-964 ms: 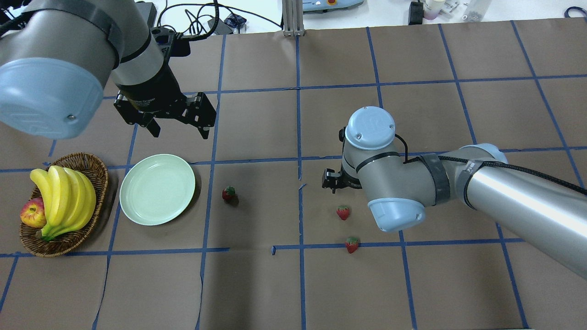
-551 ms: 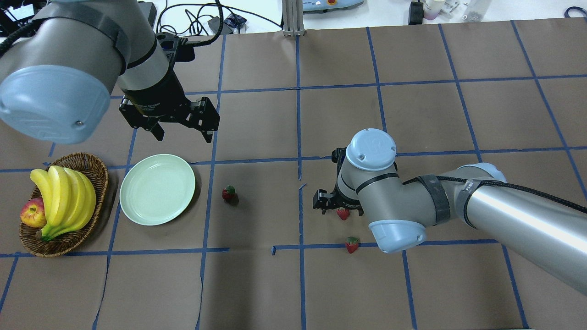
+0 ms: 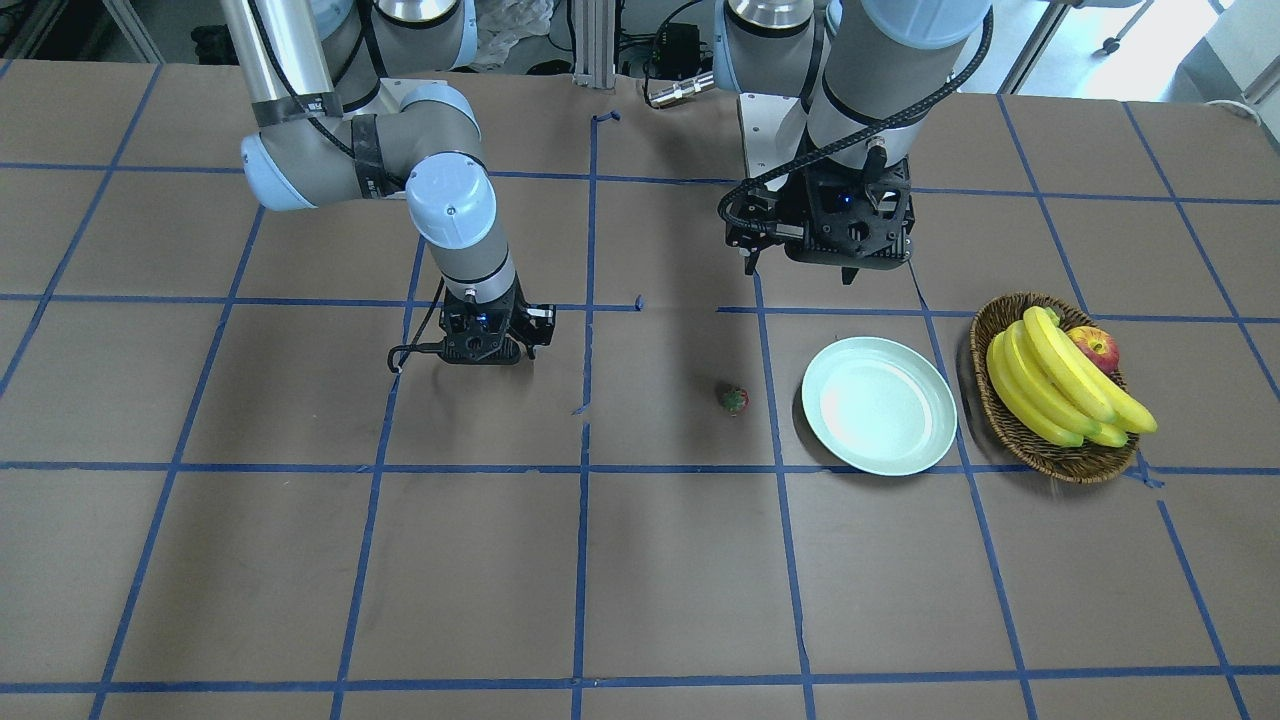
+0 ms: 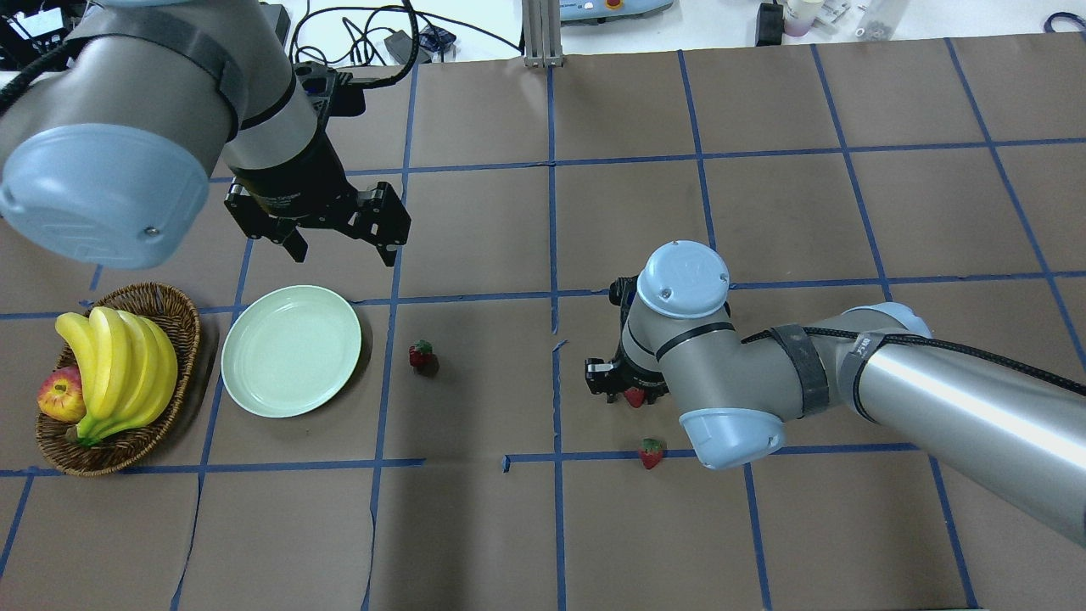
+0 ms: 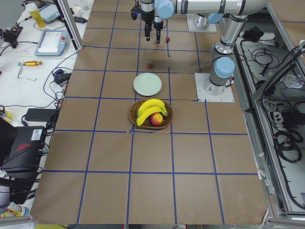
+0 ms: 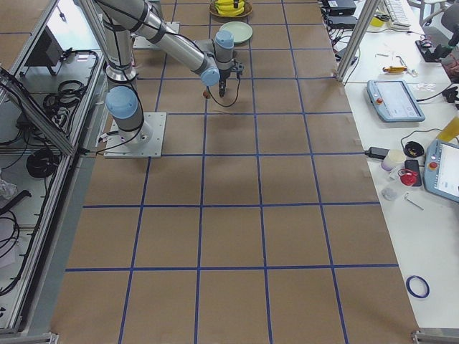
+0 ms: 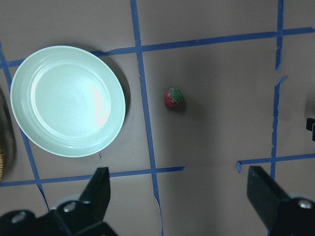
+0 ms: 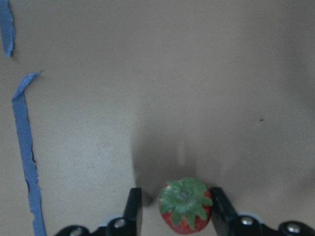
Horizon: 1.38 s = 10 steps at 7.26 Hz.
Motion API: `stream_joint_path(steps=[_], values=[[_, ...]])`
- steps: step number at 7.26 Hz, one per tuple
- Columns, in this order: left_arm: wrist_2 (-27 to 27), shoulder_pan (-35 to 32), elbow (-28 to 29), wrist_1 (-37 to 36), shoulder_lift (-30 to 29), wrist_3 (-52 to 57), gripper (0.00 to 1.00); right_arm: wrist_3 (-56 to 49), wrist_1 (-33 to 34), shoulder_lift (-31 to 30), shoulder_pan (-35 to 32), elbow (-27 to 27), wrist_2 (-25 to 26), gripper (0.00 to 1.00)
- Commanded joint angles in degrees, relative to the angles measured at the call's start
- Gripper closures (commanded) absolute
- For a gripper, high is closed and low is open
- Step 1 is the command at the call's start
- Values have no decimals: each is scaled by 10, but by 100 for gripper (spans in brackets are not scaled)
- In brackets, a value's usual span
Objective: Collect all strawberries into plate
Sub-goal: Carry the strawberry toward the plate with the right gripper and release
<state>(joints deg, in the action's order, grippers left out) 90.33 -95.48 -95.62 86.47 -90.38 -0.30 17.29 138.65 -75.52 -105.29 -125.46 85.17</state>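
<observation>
Tabletop (image 4: pixel 848 212) in brown paper, blue-taped grid (image 4: pixel 628 159); left jaws wide, right jaws apart around 1 strawberry (image 8: pixel 186 205).

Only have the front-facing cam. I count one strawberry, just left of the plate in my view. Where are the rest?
Observer: Overhead shows a second strawberry lying loose on the table, close beside the right arm on the robot's side.
Operator: And the third?
Observer: Right wrist cam has the third strawberry on the table between the fingers of the right gripper. The jaws are open, with a gap on one side.
Operator: Left gripper busy?
Observer: Left wrist cam shows the left gripper open and empty, looking down on the empty plate and your strawberry.
</observation>
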Motion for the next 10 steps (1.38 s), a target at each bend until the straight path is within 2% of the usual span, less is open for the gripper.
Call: stream_joint_path(steps=[1,2,4,6,7,8,10], values=[[0,-1,0,0,0,0,0,24,-1,1,-3,32,-2,100],[0,-1,0,0,0,0,0,71,-14,34,-23,85,-9,100],[0,-1,0,1,0,0,0,203,-20,93,-128,180,-9,100],[0,-1,0,1,0,0,0,231,-19,111,-163,210,-10,100],[0,-1,0,1,2,2,0,238,-17,111,-165,205,-9,17],[0,-1,0,0,1,1,0,233,-20,109,-164,210,-7,0],[0,-1,0,1,1,1,0,227,-22,99,-151,202,10,0]])
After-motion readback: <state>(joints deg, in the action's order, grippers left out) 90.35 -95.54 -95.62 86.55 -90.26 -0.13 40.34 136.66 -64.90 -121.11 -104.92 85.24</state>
